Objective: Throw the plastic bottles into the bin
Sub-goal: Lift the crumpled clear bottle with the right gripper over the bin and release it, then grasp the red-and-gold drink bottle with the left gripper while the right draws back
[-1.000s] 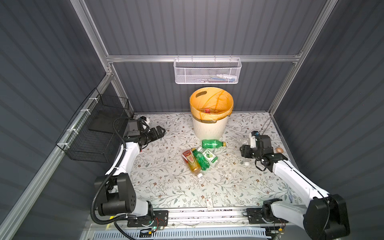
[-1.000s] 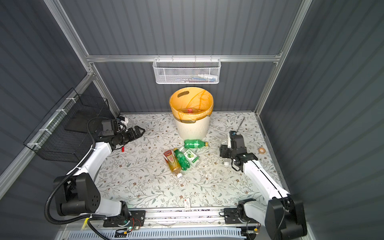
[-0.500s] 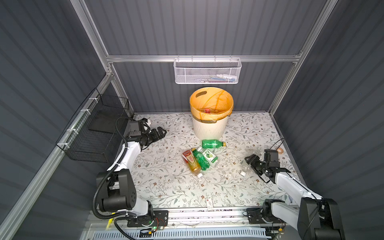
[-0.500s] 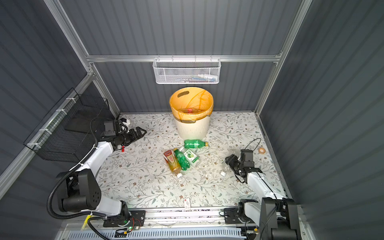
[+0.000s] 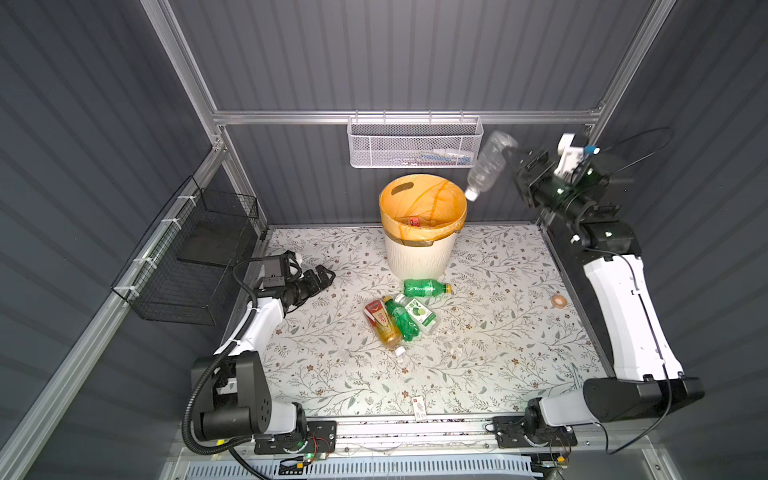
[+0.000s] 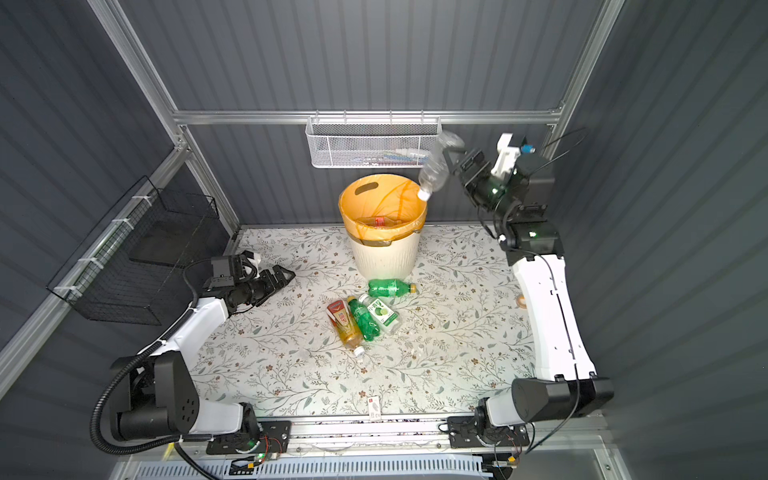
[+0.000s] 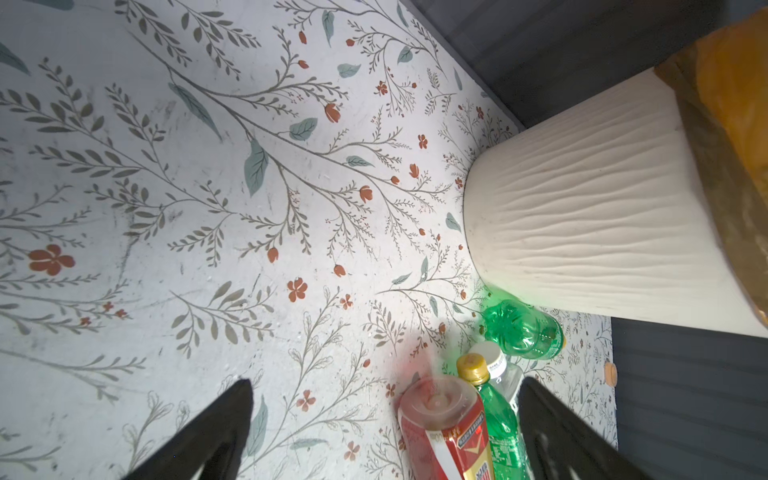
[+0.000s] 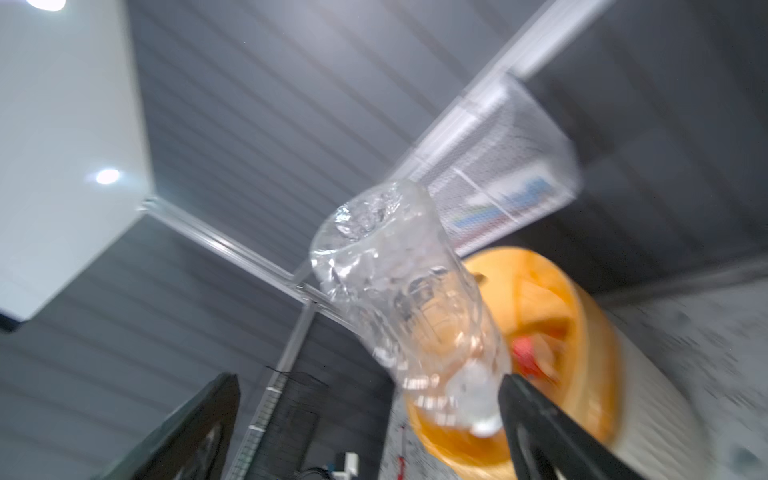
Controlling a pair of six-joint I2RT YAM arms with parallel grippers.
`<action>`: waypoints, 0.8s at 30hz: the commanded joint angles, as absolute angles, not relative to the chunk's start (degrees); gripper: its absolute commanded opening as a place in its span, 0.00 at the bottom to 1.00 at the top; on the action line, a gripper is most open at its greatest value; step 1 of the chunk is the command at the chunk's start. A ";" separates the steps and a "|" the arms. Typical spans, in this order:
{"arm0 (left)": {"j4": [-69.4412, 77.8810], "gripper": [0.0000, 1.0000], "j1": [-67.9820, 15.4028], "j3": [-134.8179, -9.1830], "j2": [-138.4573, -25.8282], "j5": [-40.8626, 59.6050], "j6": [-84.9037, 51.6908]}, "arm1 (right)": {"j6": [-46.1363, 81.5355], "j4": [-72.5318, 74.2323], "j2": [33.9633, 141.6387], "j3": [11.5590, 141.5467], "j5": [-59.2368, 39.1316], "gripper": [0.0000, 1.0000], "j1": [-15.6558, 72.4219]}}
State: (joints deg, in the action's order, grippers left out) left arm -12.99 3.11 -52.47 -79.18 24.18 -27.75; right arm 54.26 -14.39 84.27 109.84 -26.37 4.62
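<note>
A clear plastic bottle (image 5: 488, 166) (image 6: 437, 165) hangs in the air, white cap down, above the right rim of the bin (image 5: 417, 257) (image 6: 384, 257). My right gripper (image 5: 517, 172) (image 6: 456, 166) is raised just right of it, open, with the blurred bottle (image 8: 407, 299) ahead of the wide jaws and held by neither. On the mat in front of the bin lie a green bottle (image 5: 424, 287), an amber red-labelled bottle (image 5: 380, 322), another green bottle (image 5: 401, 320) and a clear green-labelled one (image 5: 420, 314). My left gripper (image 5: 326, 276) (image 7: 384, 382) sits low at the left, open and empty, facing them.
A white mesh basket (image 5: 415, 145) hangs on the back wall above the bin. A black wire basket (image 5: 195, 266) hangs on the left wall. A small tape ring (image 5: 559, 301) lies at the right edge and a white card (image 5: 418, 405) at the front edge.
My right arm has swung from low on the mat up beside the bin. Its jaws have opened and the clear bottle has left them. The left arm has barely moved.
</note>
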 commanded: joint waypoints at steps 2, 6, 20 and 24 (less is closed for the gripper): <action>-14.10 1.00 2.81 -52.03 -76.47 23.71 -27.89 | 59.23 -18.02 87.17 110.16 -28.16 0.99 2.91; -15.07 1.00 2.83 -53.12 -76.54 24.03 -27.68 | 62.21 -11.84 84.35 101.20 -27.86 0.99 1.50; -19.86 0.99 -4.82 -53.20 -75.79 20.10 -29.07 | 41.67 -24.79 76.66 84.85 -14.36 0.99 -0.61; -21.13 1.00 -9.00 -51.08 -75.00 19.34 -32.07 | 30.09 -31.87 76.11 79.02 -3.38 0.99 2.20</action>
